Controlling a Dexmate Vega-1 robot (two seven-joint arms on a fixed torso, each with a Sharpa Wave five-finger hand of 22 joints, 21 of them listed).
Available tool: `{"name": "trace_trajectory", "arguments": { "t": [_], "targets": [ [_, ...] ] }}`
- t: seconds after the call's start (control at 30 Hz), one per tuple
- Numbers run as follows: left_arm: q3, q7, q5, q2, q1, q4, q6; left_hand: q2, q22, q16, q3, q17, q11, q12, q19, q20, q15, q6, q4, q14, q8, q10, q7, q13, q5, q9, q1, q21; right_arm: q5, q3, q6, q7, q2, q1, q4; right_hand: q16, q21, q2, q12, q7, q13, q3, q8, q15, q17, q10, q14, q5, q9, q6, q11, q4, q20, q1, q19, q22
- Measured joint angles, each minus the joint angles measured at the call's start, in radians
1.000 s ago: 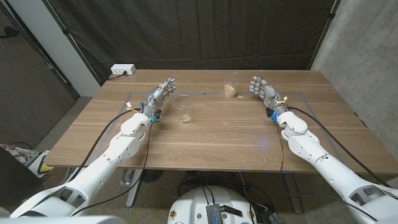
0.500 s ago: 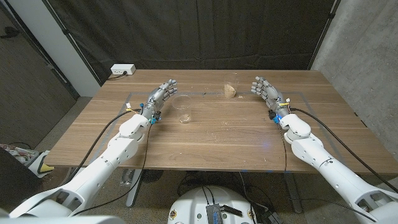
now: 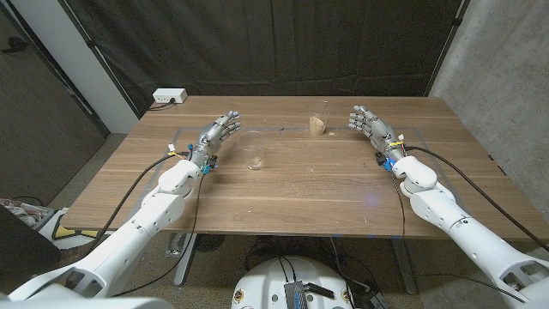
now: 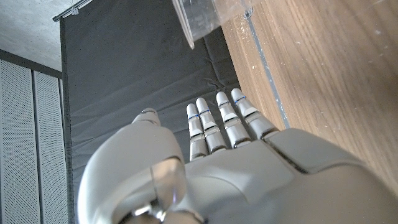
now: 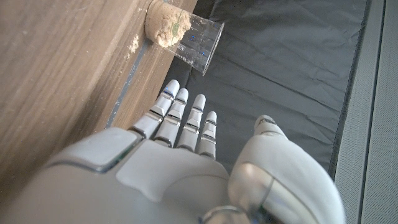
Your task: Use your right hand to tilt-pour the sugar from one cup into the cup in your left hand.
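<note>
A clear cup with brown sugar (image 3: 319,119) in its bottom stands upright at the table's far middle; it also shows in the right wrist view as the sugar cup (image 5: 181,35). An empty clear cup (image 3: 251,151) stands left of centre, and its rim shows in the left wrist view as the empty cup (image 4: 208,15). My left hand (image 3: 218,135) is open just left of the empty cup, apart from it, fingers extended. My right hand (image 3: 370,126) is open to the right of the sugar cup, a gap between them. Both hands hold nothing.
A white power strip (image 3: 169,97) lies at the table's far left corner. Thin tape lines (image 3: 283,129) mark a rectangle on the wooden table (image 3: 292,189). A dark curtain hangs behind the table. Cables run along both forearms.
Both arms have shifted slightly outward; the right hand has drifted a little to the right. The cups have not moved.
</note>
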Motion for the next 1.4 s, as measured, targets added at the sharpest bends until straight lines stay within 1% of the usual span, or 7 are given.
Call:
{"name": "trace_trajectory", "arguments": {
  "t": [0.07, 0.1, 0.37, 0.47, 0.63, 0.8, 1.4],
  "targets": [
    [0.000, 0.001, 0.003, 0.000, 0.000, 0.000, 0.000, 0.000, 0.000, 0.000, 0.000, 0.000, 0.000, 0.000, 0.000, 0.000, 0.000, 0.000, 0.000, 0.000, 0.000, 0.000, 0.000, 0.000, 0.004, 0.000, 0.000, 0.000, 0.000, -0.004, 0.000, 0.000, -0.002, 0.011, 0.025, 0.000, 0.000, 0.000, 0.000, 0.002, 0.000, 0.000, 0.000, 0.002, 0.000, 0.000, -0.002, 0.000, 0.000, -0.002, 0.000, 0.000, 0.000, 0.000, 0.000, 0.000],
    [-0.007, 0.001, 0.005, 0.023, 0.021, -0.026, 0.000, 0.000, 0.000, 0.000, 0.000, 0.000, 0.000, 0.000, 0.000, 0.000, 0.000, 0.000, 0.000, 0.000, 0.000, 0.000, 0.000, 0.000, 0.004, 0.000, 0.000, 0.000, -0.033, -0.006, 0.036, 0.056, -0.003, 0.014, 0.033, 0.000, 0.000, 0.000, 0.000, 0.002, 0.000, 0.000, 0.000, 0.005, 0.000, 0.000, -0.005, 0.000, 0.000, -0.002, 0.000, 0.000, 0.000, 0.000, 0.000, 0.000],
    [-0.007, 0.000, 0.014, 0.028, 0.024, -0.028, -0.006, -0.004, 0.000, 0.000, 0.000, -0.004, 0.000, 0.000, 0.000, 0.000, 0.000, 0.000, 0.000, 0.000, 0.000, 0.011, 0.000, 0.000, 0.004, 0.000, -0.004, 0.000, -0.053, -0.020, 0.055, 0.074, -0.019, 0.040, 0.097, 0.000, -0.004, -0.006, 0.000, -0.003, 0.000, -0.003, 0.000, 0.005, 0.000, -0.005, -0.005, 0.000, 0.000, -0.007, -0.005, -0.003, 0.000, -0.006, 0.000, 0.000],
    [-0.007, -0.002, 0.018, 0.032, 0.024, -0.030, -0.008, -0.004, 0.000, 0.000, 0.000, -0.005, 0.000, 0.000, 0.000, 0.000, -0.001, 0.000, 0.000, 0.009, 0.000, 0.011, 0.000, 0.000, 0.004, 0.000, -0.004, 0.000, -0.085, -0.025, 0.082, 0.090, -0.025, 0.051, 0.117, 0.000, -0.007, -0.035, -0.004, -0.006, 0.000, -0.011, -0.012, 0.003, -0.004, -0.014, -0.025, 0.001, 0.000, -0.030, -0.008, -0.011, 0.000, -0.014, 0.000, 0.000],
    [-0.006, -0.002, 0.022, 0.036, 0.025, -0.033, -0.008, -0.004, 0.000, 0.000, 0.003, -0.005, 0.000, 0.000, 0.000, 0.000, -0.001, 0.000, -0.003, 0.009, 0.000, 0.011, 0.000, 0.000, 0.004, 0.000, -0.004, 0.000, -0.107, -0.035, 0.098, 0.097, -0.035, 0.069, 0.147, -0.011, -0.033, -0.087, -0.040, 0.012, -0.013, -0.032, -0.042, 0.005, -0.009, -0.104, -0.096, 0.007, -0.001, -0.120, -0.014, -0.032, 0.006, -0.034, -0.006, 0.000],
    [-0.006, 0.001, 0.030, 0.043, 0.027, -0.045, -0.008, -0.004, 0.000, 0.000, 0.004, -0.005, -0.005, 0.000, 0.000, 0.000, -0.001, 0.000, -0.004, 0.009, 0.000, 0.016, 0.000, 0.000, 0.004, 0.000, -0.004, 0.000, -0.148, -0.052, 0.129, 0.114, -0.039, 0.106, 0.202, -0.017, -0.050, -0.118, -0.058, 0.024, -0.020, -0.043, -0.043, 0.006, -0.014, -0.163, -0.149, 0.016, -0.003, -0.177, -0.016, -0.043, 0.012, -0.044, -0.024, 0.000],
    [0.002, 0.029, 0.056, 0.058, 0.025, -0.071, 0.025, 0.001, -0.003, 0.000, 0.004, -0.009, 0.000, 0.000, 0.000, 0.000, -0.001, 0.004, -0.004, 0.009, 0.000, 0.022, 0.004, 0.000, 0.004, 0.000, -0.017, 0.000, -0.269, -0.125, 0.247, 0.146, -0.021, 0.262, 0.455, -0.018, -0.076, -0.128, -0.059, 0.027, -0.023, -0.051, -0.043, 0.005, -0.019, -0.205, -0.195, 0.034, -0.003, -0.212, -0.019, -0.051, 0.014, -0.046, -0.061, 0.000]
  ]
}}
